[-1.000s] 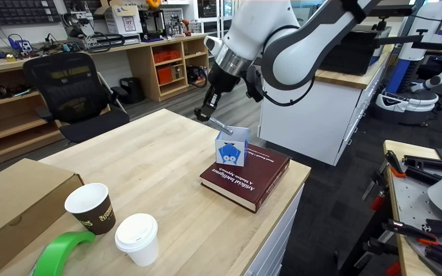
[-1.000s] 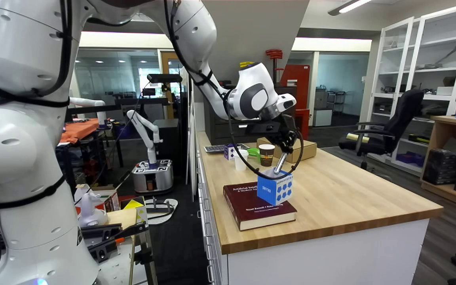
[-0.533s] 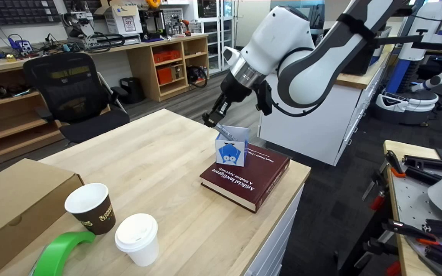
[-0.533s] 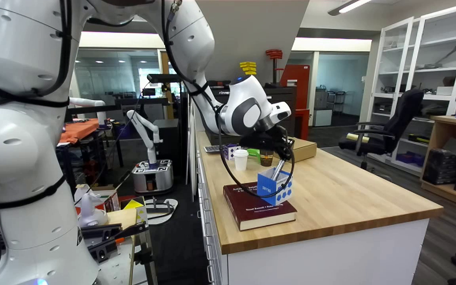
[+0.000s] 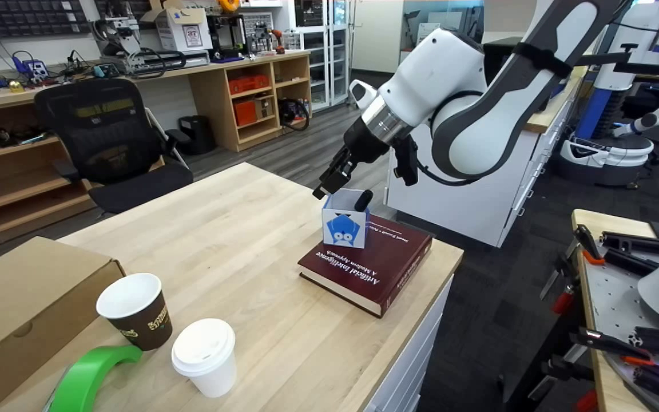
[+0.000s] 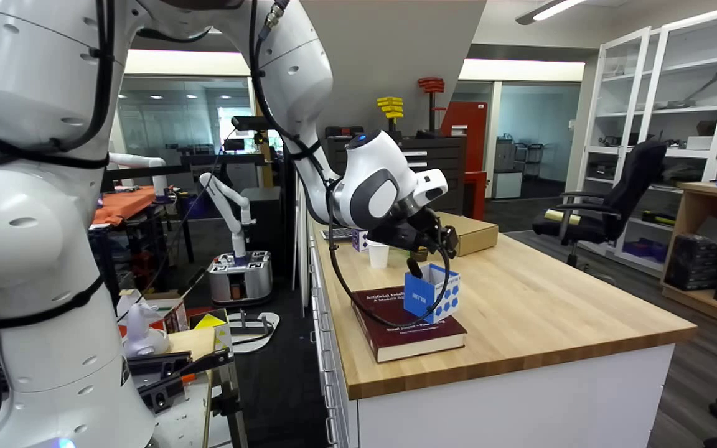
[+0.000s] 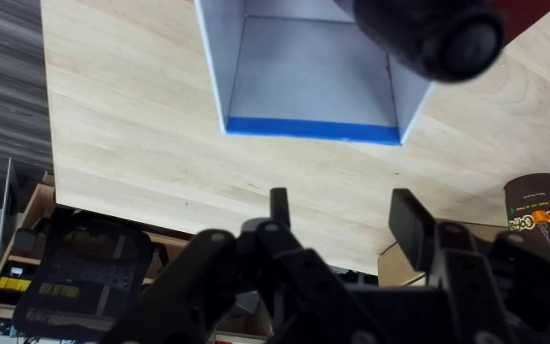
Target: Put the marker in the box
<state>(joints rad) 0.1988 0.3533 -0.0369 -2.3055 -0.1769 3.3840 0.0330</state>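
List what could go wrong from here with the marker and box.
The marker leans, its dark end sticking out of the box; the open gripper, close by, might knock it loose. The box stands on the book, so a bump could slide or tip it off.

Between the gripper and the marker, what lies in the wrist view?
From the open gripper up to the marker, the wrist view shows wooden tabletop in the background, then the blue edge and inside of the box.
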